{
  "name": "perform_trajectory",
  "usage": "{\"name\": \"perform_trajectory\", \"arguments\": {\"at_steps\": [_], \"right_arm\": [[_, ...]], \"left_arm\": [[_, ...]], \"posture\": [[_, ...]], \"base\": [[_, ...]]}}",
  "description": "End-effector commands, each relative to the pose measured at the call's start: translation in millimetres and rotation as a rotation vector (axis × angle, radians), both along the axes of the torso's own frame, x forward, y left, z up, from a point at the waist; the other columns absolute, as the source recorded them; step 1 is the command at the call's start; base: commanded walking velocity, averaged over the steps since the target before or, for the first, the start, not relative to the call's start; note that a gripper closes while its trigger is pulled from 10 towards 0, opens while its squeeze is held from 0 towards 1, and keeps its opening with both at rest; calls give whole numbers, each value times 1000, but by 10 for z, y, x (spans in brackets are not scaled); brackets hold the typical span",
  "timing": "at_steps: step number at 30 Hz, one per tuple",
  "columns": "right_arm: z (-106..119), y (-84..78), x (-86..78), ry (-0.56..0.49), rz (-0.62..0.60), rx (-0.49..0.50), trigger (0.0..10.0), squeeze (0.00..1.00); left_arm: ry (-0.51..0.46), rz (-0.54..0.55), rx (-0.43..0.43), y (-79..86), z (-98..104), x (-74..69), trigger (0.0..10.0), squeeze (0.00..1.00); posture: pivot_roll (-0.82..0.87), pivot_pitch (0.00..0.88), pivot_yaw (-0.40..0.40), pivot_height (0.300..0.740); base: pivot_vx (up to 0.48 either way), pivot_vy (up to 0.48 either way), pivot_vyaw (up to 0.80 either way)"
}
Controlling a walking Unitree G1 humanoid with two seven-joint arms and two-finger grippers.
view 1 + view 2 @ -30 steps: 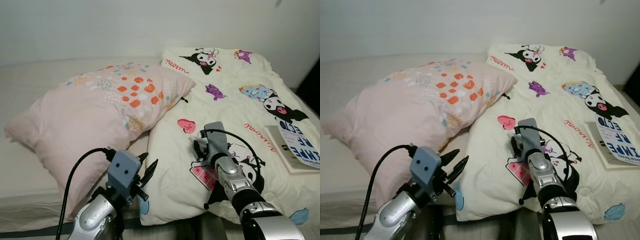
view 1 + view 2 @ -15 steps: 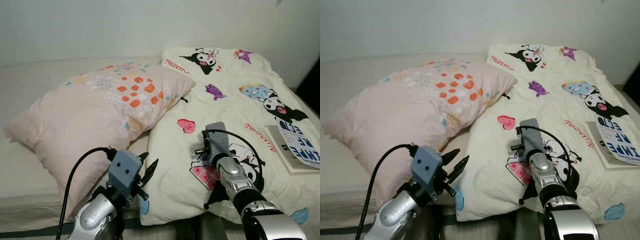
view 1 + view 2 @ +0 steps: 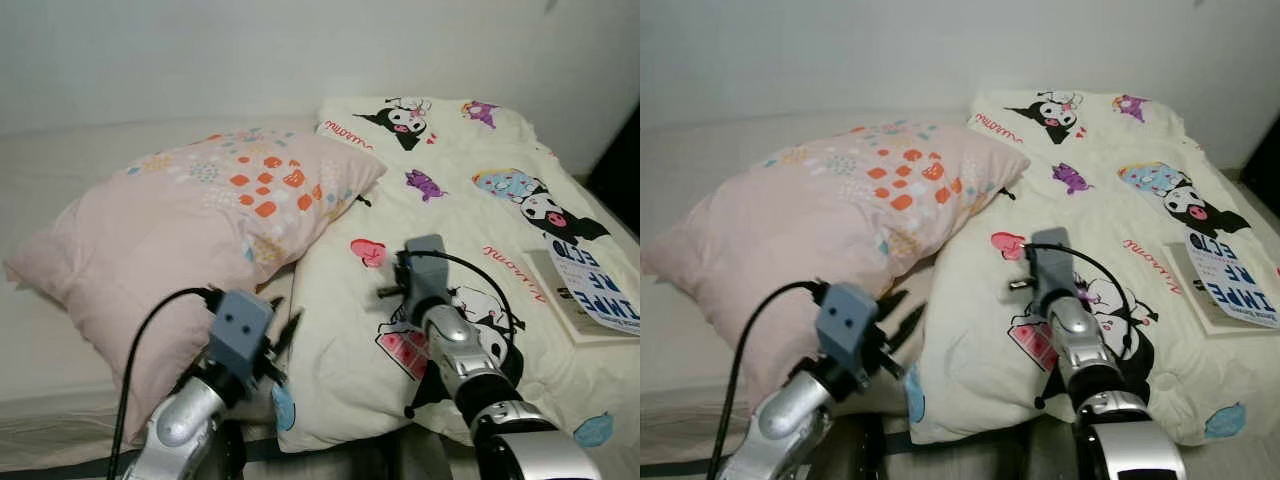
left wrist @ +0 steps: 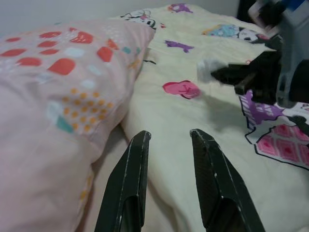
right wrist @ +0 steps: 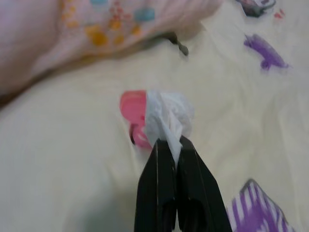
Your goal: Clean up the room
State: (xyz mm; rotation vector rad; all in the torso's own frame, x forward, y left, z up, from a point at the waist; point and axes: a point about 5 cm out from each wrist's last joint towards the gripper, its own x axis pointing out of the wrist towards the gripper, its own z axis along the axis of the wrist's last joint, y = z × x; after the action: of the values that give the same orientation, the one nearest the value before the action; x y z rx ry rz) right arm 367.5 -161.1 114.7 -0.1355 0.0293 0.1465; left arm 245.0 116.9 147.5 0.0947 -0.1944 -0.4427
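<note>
Lifted a little since the earlier frames, the right gripper has carried its catch up off the quilt. On the left lies the pink pillow (image 3: 190,230), overlapping the cartoon quilt (image 3: 470,210). Near its front edge the left gripper (image 4: 169,140) hovers with fingers parted, holding nothing. To the right, the right gripper (image 5: 175,145) is pinched closed on a crumpled white tissue (image 5: 166,113), raised just above the quilt's pink heart. Only a corner looks caught, so a quick swing could shake it loose. Far right rests a book (image 3: 590,295).
</note>
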Motion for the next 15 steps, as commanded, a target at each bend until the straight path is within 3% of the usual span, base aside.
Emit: {"name": "perform_trajectory", "arguments": {"at_steps": [1,4,5,9,15], "right_arm": [[-14,68,-64,-31,10,19,10000,0],[2,107,-103,-59,14,27,10000,0],[-77,137,-173,-52,15,0,10000,0],[-246,181,-356,-46,5,-46,10000,0],[-246,181,-356,-46,5,-46,10000,0]], "left_arm": [[22,58,-37,90,-57,24,10000,0],[26,89,-53,135,-72,41,10000,0],[47,124,-63,153,-114,62,10000,0],[92,275,-60,229,-258,134,10000,0],[92,275,-60,229,-258,134,10000,0]], "posture": [[88,104,-23,559],[88,104,-23,559],[58,48,-18,559],[43,28,-13,559],[43,28,-13,559]], "base": [[0,0,0],[0,0,0],[0,0,0],[0,0,0],[0,0,0]]}}
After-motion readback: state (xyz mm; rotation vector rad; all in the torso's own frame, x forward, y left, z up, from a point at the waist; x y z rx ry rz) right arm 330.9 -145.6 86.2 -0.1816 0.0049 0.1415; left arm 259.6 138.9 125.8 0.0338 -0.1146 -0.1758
